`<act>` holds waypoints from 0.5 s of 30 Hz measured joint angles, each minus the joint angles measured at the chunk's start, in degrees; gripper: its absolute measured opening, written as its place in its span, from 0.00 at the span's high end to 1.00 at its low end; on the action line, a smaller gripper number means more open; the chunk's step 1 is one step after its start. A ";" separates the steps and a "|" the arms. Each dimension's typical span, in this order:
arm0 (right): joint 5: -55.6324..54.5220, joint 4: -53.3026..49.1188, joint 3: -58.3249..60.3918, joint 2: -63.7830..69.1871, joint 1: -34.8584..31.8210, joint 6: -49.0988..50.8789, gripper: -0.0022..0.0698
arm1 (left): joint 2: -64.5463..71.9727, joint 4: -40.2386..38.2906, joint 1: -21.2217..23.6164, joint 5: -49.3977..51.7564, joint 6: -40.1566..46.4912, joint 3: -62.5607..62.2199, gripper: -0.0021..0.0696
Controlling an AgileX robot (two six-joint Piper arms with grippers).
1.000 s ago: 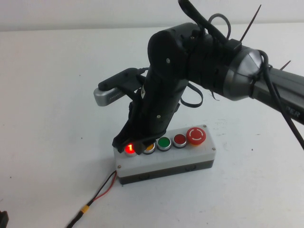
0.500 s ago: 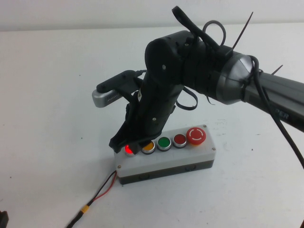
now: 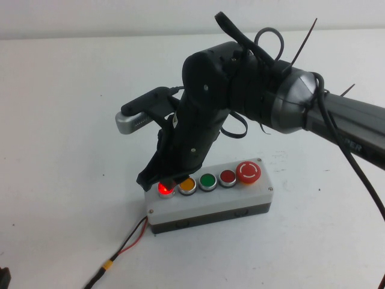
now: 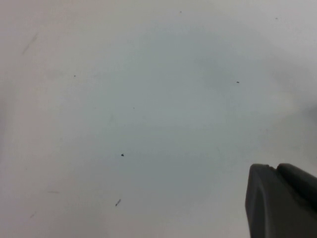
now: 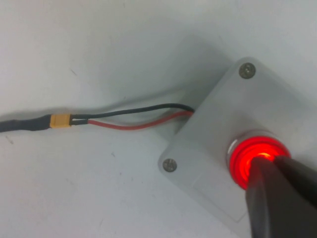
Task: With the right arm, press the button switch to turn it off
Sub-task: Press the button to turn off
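The button switch [image 3: 163, 189] is the small round red button at the left end of the grey five-button box [image 3: 210, 205]; it glows bright red. In the right wrist view it glows [image 5: 247, 154] under the dark fingertips. My right gripper [image 3: 166, 179] is shut and its tip sits right on or just over the glowing button. The bulky black right arm [image 3: 240, 90] reaches in from the right. My left gripper [image 4: 282, 198] shows only in the left wrist view, shut, over bare white table.
On the box stand an orange button [image 3: 187, 185], a green button [image 3: 207, 181], a darker red button [image 3: 227, 177] and a large red mushroom button [image 3: 248, 171]. Red and black wires [image 3: 129, 239] run from the box's left end toward the front left.
The right arm has shifted slightly left, bringing its tip from between the red and orange buttons onto the glowing red button. The button still glows.
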 joint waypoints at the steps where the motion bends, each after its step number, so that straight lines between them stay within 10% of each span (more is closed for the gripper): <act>1: -0.12 -0.17 0.00 0.00 0.00 0.00 0.99 | 0.00 0.00 0.00 0.00 0.00 0.00 0.97; 15: 0.03 -0.43 -0.31 0.62 -0.11 0.00 0.99 | 0.00 0.00 0.00 0.00 0.00 0.00 0.97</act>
